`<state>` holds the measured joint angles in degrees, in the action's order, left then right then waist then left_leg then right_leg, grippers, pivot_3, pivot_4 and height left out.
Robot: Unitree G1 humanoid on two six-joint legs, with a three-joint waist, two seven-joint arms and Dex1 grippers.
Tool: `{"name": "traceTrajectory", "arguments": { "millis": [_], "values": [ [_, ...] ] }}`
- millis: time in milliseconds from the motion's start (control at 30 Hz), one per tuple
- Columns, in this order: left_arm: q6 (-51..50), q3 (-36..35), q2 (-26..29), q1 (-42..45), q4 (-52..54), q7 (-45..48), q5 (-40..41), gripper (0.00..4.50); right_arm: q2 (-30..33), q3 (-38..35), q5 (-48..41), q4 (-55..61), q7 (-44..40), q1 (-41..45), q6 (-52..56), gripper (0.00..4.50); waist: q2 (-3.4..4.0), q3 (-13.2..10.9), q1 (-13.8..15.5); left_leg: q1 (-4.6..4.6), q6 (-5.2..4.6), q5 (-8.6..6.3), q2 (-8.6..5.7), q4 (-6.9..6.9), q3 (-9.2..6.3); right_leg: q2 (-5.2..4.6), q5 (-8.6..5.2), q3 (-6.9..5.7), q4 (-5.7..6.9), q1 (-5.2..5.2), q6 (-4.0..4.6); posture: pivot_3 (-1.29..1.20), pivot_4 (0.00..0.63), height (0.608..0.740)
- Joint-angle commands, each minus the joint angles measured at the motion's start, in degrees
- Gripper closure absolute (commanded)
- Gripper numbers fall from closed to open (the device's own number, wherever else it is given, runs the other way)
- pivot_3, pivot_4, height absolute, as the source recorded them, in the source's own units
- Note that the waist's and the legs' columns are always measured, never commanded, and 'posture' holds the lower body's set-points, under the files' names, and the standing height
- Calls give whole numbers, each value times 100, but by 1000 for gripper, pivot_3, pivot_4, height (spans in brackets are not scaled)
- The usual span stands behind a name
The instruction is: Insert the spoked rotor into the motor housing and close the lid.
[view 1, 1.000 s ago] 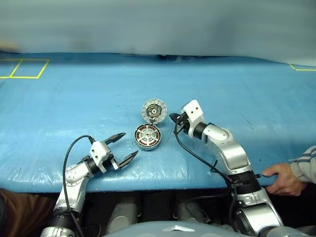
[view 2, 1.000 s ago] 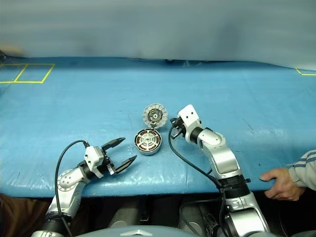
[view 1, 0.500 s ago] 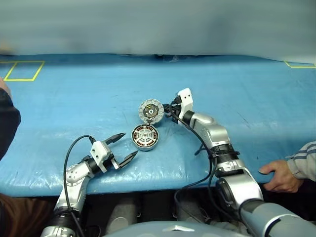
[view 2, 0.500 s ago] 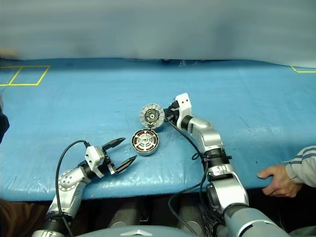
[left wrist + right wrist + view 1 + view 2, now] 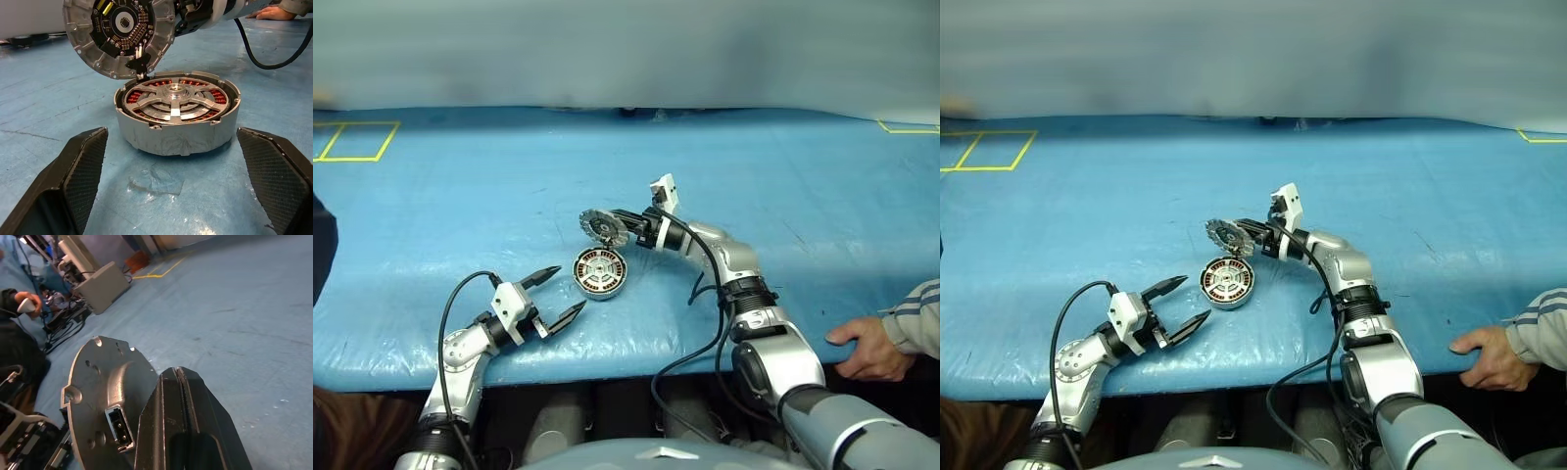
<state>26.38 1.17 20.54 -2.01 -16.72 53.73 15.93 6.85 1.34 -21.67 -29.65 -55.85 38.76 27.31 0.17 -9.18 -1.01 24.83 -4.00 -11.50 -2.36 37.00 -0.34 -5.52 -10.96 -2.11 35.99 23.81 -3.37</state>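
The motor housing (image 5: 600, 273) lies on the blue table, and the spoked rotor (image 5: 175, 99) sits inside it, copper windings showing between the spokes. The lid (image 5: 603, 227) stands tilted up on the housing's far edge, its segmented silver face (image 5: 120, 34) turned toward the housing. My right gripper (image 5: 616, 217) is shut and points left, its fingertips against the lid's plain grey back (image 5: 100, 391). My left gripper (image 5: 570, 287) is open near the table's front edge, just left of the housing, with nothing between its fingers (image 5: 80, 171).
A person's hand (image 5: 864, 349) rests on the table's front edge at the far right. Yellow tape squares (image 5: 352, 142) mark the far left. A black cable (image 5: 705, 294) loops along my right arm. A dark sleeve (image 5: 321, 245) shows at the left edge.
My right gripper has swung left and come behind the lid. The lid has tipped up further, standing over the housing. The left gripper has stayed put.
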Motion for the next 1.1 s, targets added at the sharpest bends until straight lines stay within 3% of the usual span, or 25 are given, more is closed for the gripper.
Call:
{"name": "traceTrajectory", "arguments": {
  "millis": [33,500,867,967,1100],
  "values": [
    [6,-19,41,-29,172,-3,43,0,113,314,-30,823,-203,-303,185,4476,0,0,3,1,0,0,0,0,0,-1,0,0,0,1,1,0,150,740],
    [-99,-52,120,-67,213,30,107,0,576,1325,716,1871,131,-1385,-93,4476,-2,1,25,-2,14,-8,2,2,0,-3,-4,-1,0,-2,4,0,150,740],
    [-149,-56,138,-170,298,76,201,0,416,1152,855,3269,1293,-2008,-629,4476,-2,1,38,2,15,-8,3,2,-2,-7,-7,-1,-2,0,5,0,150,740],
    [-165,-51,135,-177,313,82,202,0,427,1357,979,3590,1415,-2153,-672,3895,-2,1,39,6,15,-8,3,2,-2,-7,-7,-1,-3,3,5,0,150,740],
    [-190,-41,130,-164,322,100,196,0,348,1615,1296,3627,1732,-2257,-840,2619,-3,1,37,6,15,-8,3,1,-2,-7,-9,-2,-5,3,3,0,150,740]
  ]
}}
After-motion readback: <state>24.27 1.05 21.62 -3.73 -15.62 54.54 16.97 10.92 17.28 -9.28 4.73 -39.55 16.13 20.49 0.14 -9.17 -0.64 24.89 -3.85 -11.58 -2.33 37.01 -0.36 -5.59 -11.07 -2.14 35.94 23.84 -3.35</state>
